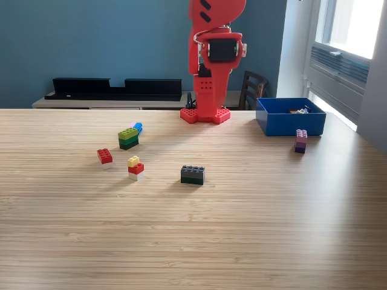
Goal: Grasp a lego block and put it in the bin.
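Several lego blocks lie on the wooden table (193, 241). A green stack (128, 138) has a blue piece behind it. Near it sit a red block (104, 156), a yellow-red-white stack (135, 168) and a dark grey block (192, 174). A purple stack (300, 140) stands just in front of the blue bin (284, 124) on the exterior view's right; small pieces lie inside the bin. The red arm stands folded at the table's far edge. Its gripper (204, 90) hangs down over the base, far from every block, and its jaws cannot be made out.
A long black tray (115, 88) lies on a low shelf behind the table. A dark chair (252, 87) stands behind the arm, with a window at the exterior view's right.
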`<state>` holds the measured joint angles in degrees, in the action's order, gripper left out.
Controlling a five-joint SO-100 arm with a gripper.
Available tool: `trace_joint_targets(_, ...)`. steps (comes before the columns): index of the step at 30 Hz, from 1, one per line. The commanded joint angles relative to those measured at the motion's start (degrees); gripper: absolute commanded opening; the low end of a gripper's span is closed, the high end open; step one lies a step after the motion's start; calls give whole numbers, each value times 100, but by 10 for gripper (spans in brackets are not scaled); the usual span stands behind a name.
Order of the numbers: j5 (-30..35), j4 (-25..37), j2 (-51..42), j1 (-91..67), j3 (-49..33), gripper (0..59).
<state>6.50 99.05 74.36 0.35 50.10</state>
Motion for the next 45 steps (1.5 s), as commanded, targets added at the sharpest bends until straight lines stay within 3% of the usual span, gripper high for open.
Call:
trace_joint_targets(1, 123, -290, 141, 686, -123, 1)
trace_joint_targets(5, -97, -870, 158, 1055, 668, 2)
trace_joint_targets(10, -439, -1881, 211, 1187, 2118, 145)
trace_joint_targets(13, -606, -2206, 211, 1178, 2549, 191)
trace_joint_targets(31, -756, -2681, 62, 817, 1978, 220)
trace_joint_targets(45, -765, -2373, -1591, 606, 677, 231)
